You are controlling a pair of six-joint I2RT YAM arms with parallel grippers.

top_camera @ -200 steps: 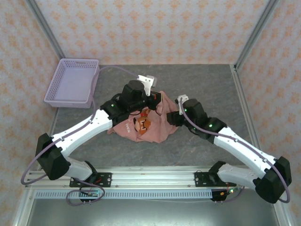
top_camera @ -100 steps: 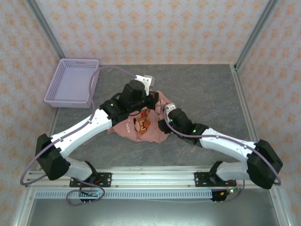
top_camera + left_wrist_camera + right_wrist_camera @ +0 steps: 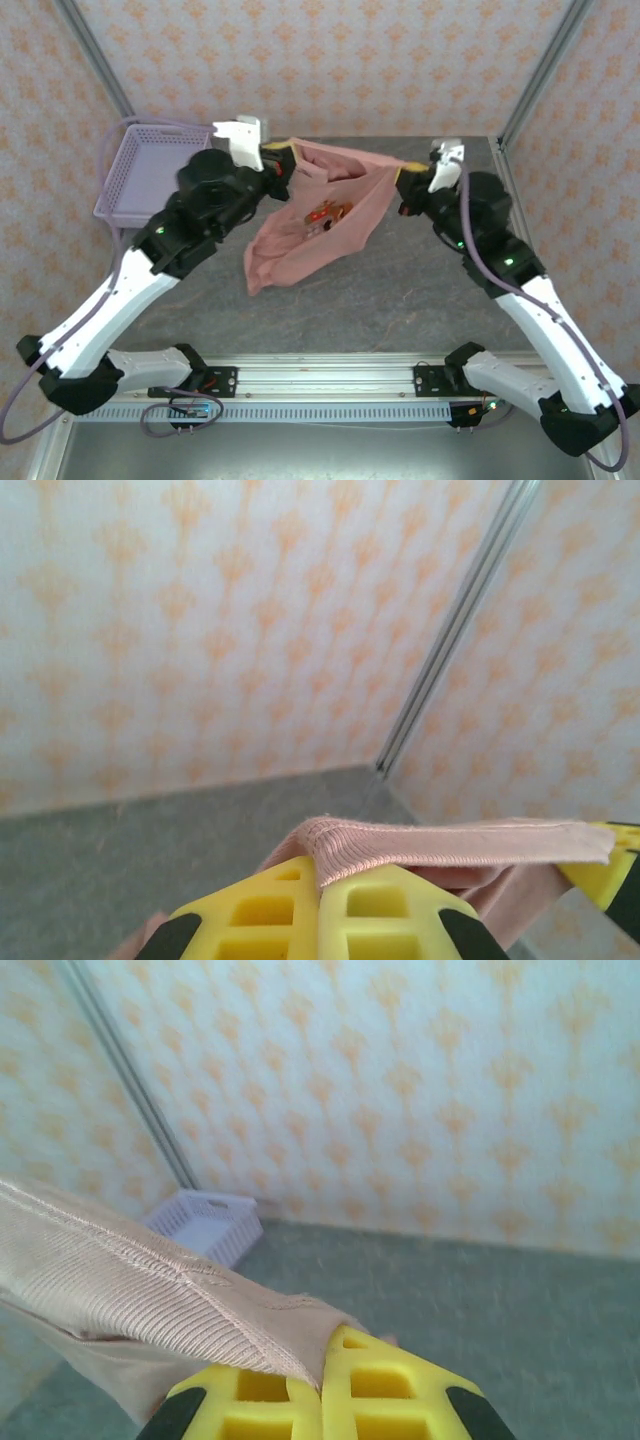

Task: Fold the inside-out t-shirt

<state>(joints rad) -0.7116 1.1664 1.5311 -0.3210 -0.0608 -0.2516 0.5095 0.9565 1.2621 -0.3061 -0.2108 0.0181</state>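
Shirt status: t-shirt (image 3: 300,240) is up off the tabletop (image 3: 420,290), strung between both arms by one ribbed edge (image 3: 440,842). The body sags down and to the left, and I can't tell whether its low corner touches the tabletop. Left jaws are pressed together, pinching that ribbed edge. Right jaws are likewise clamped on the ribbed band (image 3: 150,1290) at the other end. Print (image 3: 326,213) shows mid-drape; I can't tell which face is outward.

Step in hand, as I read it: spread the cloth and lay it flat before any fold. To do it well I'd hold both pinches firm and keep the top edge taut and level. I'd lower both arms at matched speed so the low corner lands first and the cloth rolls out flat. Uneven tension risks laying in a twist where the left side bunches. I'd stay well off the basket (image 3: 140,180).
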